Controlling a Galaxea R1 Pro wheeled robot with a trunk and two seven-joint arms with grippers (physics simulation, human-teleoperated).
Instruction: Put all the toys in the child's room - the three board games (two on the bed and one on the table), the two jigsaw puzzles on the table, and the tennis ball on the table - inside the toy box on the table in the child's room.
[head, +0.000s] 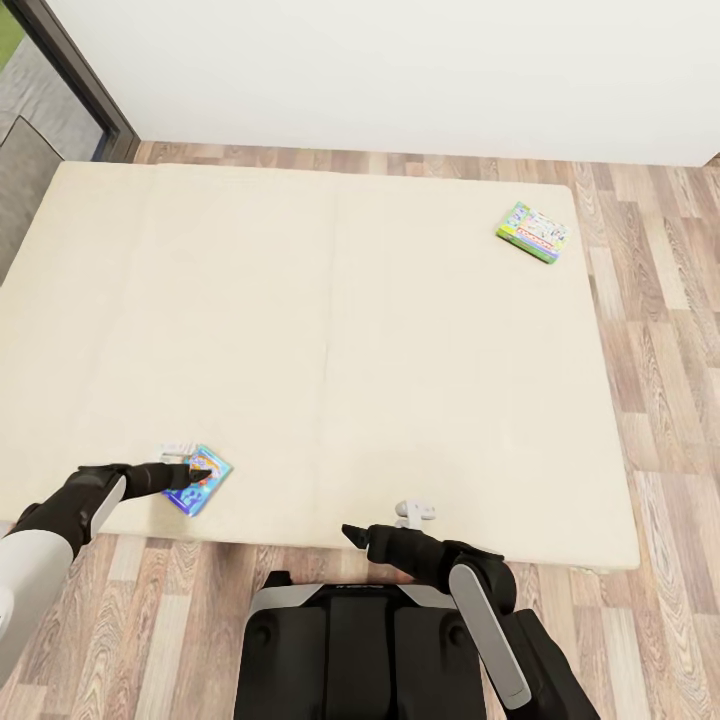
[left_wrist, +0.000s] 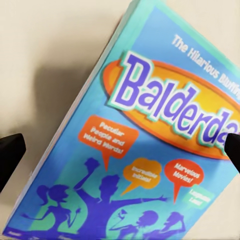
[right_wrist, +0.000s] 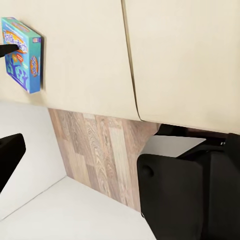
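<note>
Smooth beige bed: left hand, fingers spread apart, straddles glossy flat blue board game.

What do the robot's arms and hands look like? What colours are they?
Each arm is white or light grey higher up, then turns black toward the wrist, with a pale grey panel along the forearm. The left hand and right hand are black and taper to pointed tips, with two flat dark fingers each. No cables or markings are visible. Between them sits a black, blocky body with grey trim.

A blue board game lies flat near the bed's front edge. A pastel, green-edged board game lies at its far right corner.
</note>
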